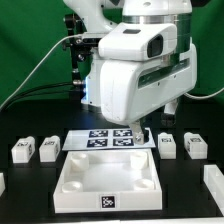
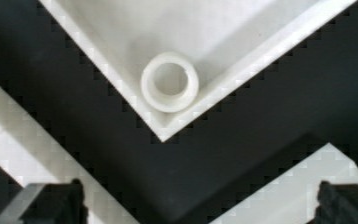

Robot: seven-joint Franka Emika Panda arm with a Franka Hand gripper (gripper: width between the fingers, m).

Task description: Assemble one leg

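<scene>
The large white square panel [image 1: 108,182] lies at the front middle of the black table. Several small white legs with marker tags lie beside it: two at the exterior view's left [image 1: 22,150] [image 1: 48,148] and two at its right [image 1: 168,145] [image 1: 195,145]. My gripper [image 1: 146,134] hangs by the panel's near right corner, above it and not touching. The wrist view shows that corner with its round socket [image 2: 171,82]. The gripper [image 2: 197,203] is open and empty, with its dark fingertips [image 2: 51,200] wide apart. No leg shows in the wrist view.
The marker board [image 1: 110,139] lies just behind the panel, under the arm. More white parts sit at the table's right edge [image 1: 213,186] and left edge [image 1: 2,184]. Cables hang behind the arm. White surfaces [image 2: 2,125] flank the panel corner in the wrist view.
</scene>
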